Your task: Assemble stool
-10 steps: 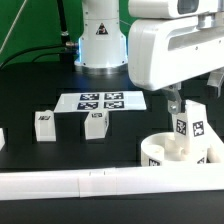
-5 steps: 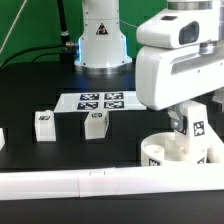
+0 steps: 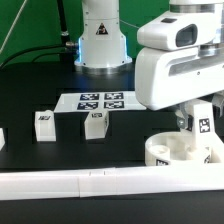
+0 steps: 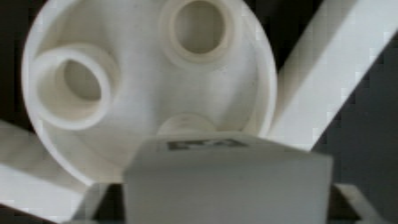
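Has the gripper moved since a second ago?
Yes: downward. Against the marker board in the exterior view, the gripper now hangs lower, shut on the upright leg standing in the seat disc.

On my feed the arm's bulky white head fills the exterior view's right. Beneath it my pincer (image 3: 196,120) is clamped on a tagged leg (image 3: 204,128), held upright over the round seat disc (image 3: 172,150). I can't tell if the two touch. On the black counter (image 3: 30,100) one loose leg (image 3: 43,122) and a second loose leg (image 3: 95,123) stand apart, just in front of the marker board (image 3: 100,101). A long white rail (image 3: 90,184) lies across the foreground.
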`<state>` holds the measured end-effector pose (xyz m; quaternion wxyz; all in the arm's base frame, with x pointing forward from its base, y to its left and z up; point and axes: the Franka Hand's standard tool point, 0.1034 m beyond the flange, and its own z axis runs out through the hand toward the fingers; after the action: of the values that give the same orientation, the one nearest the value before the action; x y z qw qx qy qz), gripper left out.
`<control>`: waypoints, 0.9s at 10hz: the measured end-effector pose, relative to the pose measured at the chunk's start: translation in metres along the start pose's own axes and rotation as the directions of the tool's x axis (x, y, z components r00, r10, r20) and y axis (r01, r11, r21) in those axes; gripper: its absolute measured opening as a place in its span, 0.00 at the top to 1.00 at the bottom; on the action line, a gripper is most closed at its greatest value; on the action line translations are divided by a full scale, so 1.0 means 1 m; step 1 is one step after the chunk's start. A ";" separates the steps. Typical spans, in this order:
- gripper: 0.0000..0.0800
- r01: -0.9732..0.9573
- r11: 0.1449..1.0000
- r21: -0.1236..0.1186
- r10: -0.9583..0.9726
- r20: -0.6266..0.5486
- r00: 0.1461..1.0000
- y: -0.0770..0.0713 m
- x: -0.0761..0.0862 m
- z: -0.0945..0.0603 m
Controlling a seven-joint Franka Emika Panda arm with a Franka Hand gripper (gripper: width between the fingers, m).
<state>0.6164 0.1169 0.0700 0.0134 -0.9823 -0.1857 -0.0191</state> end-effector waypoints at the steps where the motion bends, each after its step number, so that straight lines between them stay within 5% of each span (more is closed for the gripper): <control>1: 0.58 -0.069 0.998 0.001 0.069 0.000 0.998 0.000 0.000 0.000; 6: 0.58 -0.442 0.897 0.009 0.442 0.005 0.897 -0.005 0.003 0.005; 9: 0.58 -0.804 0.593 0.045 0.803 0.042 0.594 -0.004 0.005 0.005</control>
<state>0.6195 0.1230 0.0653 0.0479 -0.9600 0.2759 0.0028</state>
